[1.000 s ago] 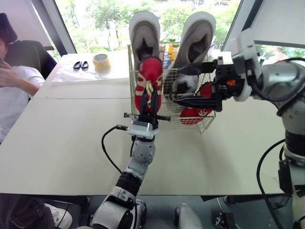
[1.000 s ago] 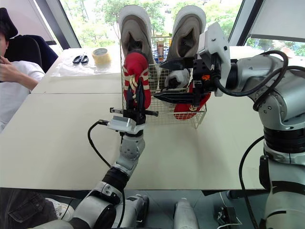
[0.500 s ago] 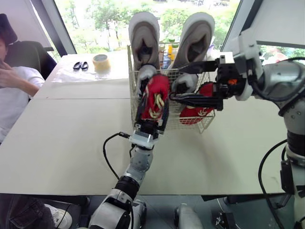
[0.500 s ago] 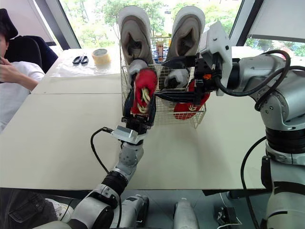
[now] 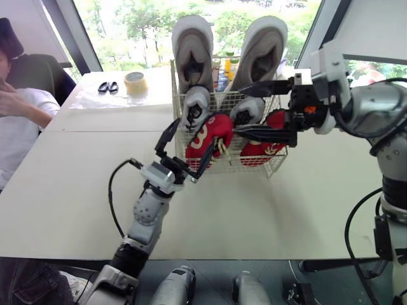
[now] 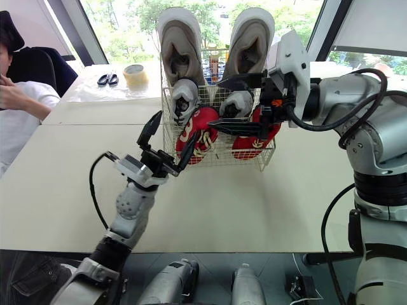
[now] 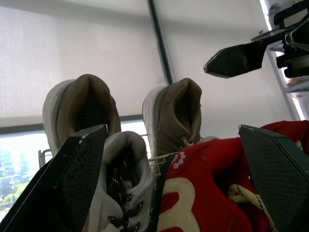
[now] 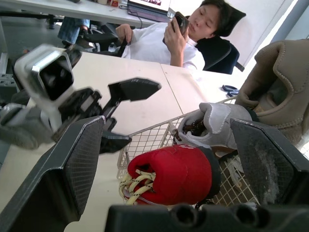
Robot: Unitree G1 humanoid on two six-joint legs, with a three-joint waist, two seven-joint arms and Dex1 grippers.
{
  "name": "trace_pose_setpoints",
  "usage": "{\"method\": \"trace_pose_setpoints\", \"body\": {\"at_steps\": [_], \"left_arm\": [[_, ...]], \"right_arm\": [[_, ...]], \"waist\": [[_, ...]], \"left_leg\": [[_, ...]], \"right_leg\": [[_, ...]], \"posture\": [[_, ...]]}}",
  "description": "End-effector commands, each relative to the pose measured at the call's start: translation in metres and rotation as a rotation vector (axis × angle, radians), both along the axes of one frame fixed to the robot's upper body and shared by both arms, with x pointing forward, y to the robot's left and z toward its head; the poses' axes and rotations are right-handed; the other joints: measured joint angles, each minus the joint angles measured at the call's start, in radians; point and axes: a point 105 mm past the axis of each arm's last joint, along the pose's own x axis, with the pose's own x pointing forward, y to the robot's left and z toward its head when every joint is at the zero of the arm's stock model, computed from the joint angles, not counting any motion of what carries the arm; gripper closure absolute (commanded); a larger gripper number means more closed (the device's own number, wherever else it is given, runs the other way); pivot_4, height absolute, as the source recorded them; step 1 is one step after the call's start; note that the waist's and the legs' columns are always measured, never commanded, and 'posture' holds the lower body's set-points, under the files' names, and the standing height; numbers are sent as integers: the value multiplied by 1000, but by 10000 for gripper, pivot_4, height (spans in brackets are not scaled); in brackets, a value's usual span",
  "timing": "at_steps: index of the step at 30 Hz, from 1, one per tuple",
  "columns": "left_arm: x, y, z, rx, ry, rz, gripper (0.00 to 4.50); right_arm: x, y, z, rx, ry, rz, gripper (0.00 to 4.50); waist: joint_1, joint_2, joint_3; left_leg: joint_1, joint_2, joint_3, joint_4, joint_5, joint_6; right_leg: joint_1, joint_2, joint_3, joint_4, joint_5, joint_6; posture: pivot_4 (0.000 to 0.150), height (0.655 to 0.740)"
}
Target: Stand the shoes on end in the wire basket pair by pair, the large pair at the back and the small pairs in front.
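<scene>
Over the desk (image 5: 76, 190), the left jaws gape empty just before the wire basket (image 5: 236, 159), where a red shoe (image 5: 210, 136) leans (tilted, not upright) in front. The right jaws stand wide apart by the other red shoe (image 5: 264, 150), and the large pair (image 5: 193, 47) stands on end at the back.

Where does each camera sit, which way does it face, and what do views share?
Eye views: on the head, looking forward and down at the wire basket on the table; both arms show, left pincer and right pincer open.
Left wrist view: on that wrist, facing the red shoe and beige shoes; own fingers frame them.
Right wrist view: on that wrist, facing back over the basket toward the seated person; own fingers show.
Shared: both wrist views show the red shoe and the other pincer.
</scene>
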Motion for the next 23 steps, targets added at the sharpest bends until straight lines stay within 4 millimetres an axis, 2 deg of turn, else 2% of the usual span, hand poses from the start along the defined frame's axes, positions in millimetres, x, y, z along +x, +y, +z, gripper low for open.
{"method": "trace_pose_setpoints", "body": {"at_steps": [1,3,5,7,8,12,18,23], "left_arm": [[13,23,38,88,47,3,361],[28,37,46,232,156,55,361],[32,49,55,327,259,27,361],[34,63,67,266,375,-7,361],[34,69,67,282,443,-11,361],[4,71,77,342,465,-234,361],[-17,82,62,532,524,-278,361],[-31,86,55,554,647,-387,361]], "right_arm": [[-4,-13,9,23,-53,-48,0],[-4,-20,6,21,-48,-83,0],[-4,-29,3,15,-44,-121,0],[-5,-37,1,10,-42,-152,0],[-5,-40,1,7,-41,-168,0],[-7,-55,-2,-12,-42,-226,0],[-12,-73,-2,-36,-37,-293,0],[-14,-80,-5,-43,-29,-318,0]], "waist": [[-1,0,0],[-3,0,0],[-8,0,0],[-19,0,0],[-24,0,1],[-36,0,1],[-49,0,1],[-49,0,1]], "left_leg": [[0,0,0,0,0,0],[0,1,-1,-1,0,0],[0,1,-1,-1,0,0],[0,1,0,-2,0,0],[0,1,-1,-2,0,0],[0,1,-1,-3,0,0],[0,2,-1,-3,0,0],[0,2,-1,-3,0,0]], "right_leg": [[0,0,0,0,0,0],[-1,1,0,1,0,0],[-1,2,0,1,0,0],[-1,2,0,0,0,0],[0,2,0,0,0,0],[-1,2,0,-1,0,0],[-1,2,1,-1,-1,-1],[-1,1,1,-1,-1,-1]], "posture": [[1500,7400],[1500,7400],[1500,7400],[1500,7400],[1500,7400],[1500,7400],[1500,7400],[1500,7400]]}}
